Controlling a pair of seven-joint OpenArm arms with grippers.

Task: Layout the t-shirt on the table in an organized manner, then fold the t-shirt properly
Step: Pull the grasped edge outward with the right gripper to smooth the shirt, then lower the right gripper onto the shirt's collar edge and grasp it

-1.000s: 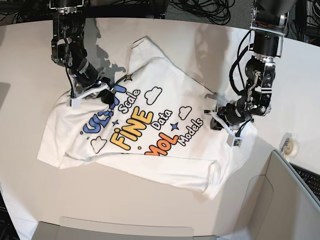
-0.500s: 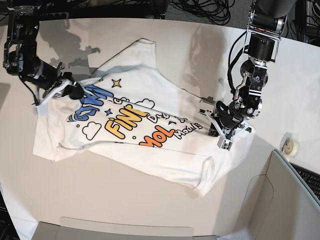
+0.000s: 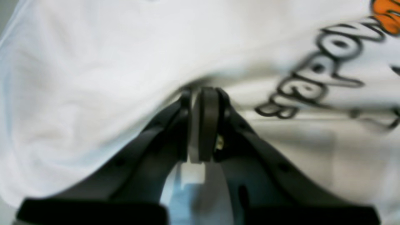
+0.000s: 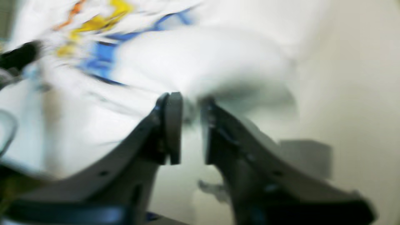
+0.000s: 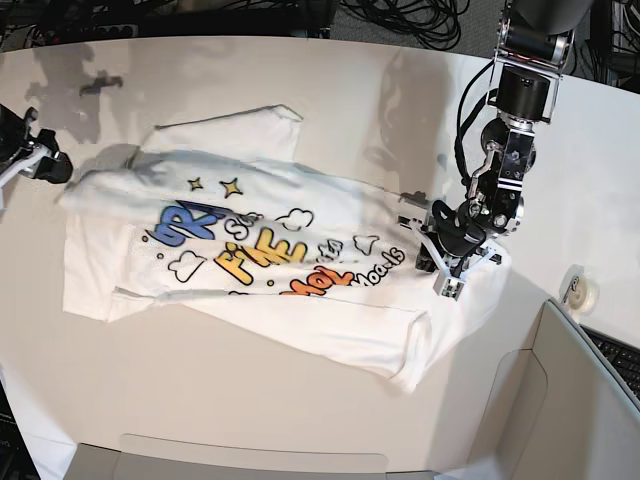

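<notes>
White printed cotton t-shirt (image 5: 270, 250) spread on off-white table (image 5: 300, 410), one edge clamped in left fingers (image 3: 207, 125), right fingers (image 4: 170, 125) parted at the opposite edge

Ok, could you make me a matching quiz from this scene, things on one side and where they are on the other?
Things:
1. left gripper
2. right gripper
3. small pale ring-shaped roll
4. black tangled cables

Places:
A. beyond the far edge of the off-white table
B. at the end of the white printed t-shirt nearest its blue letters
C. fingers pinching fabric beside the black word "Models"
D. on bare tabletop, apart from the shirt, near the grey-beige panel

Pairs: 1-C, 2-B, 3-D, 4-A
</notes>
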